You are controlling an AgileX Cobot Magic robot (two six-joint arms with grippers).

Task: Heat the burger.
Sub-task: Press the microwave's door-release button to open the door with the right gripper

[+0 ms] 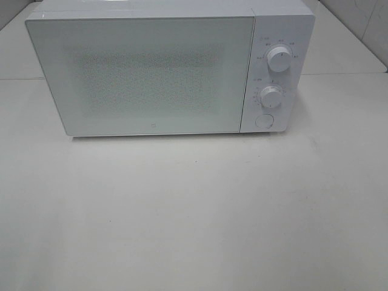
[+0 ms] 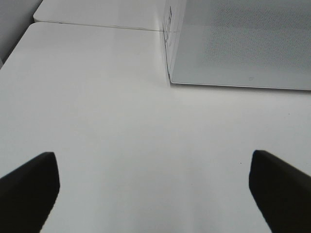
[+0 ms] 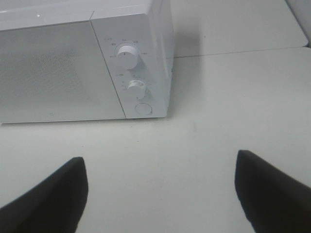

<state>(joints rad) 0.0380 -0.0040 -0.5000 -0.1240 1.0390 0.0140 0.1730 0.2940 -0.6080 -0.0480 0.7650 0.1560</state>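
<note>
Microwave (image 1: 145, 76) shut; burger not in view, maybe inside, can't tell. Left gripper (image 2: 154, 194) & right gripper (image 3: 160, 194) both spread, empty, over desk (image 1: 194, 230). Next, prob: right presses round button (image 1: 264, 120).

The left pincer (image 2: 154, 191) stands wide open, holding nothing, above the white desk (image 2: 97, 116). The microwave (image 2: 238, 43) rests on the desk ahead, one lower front corner visible.
</note>
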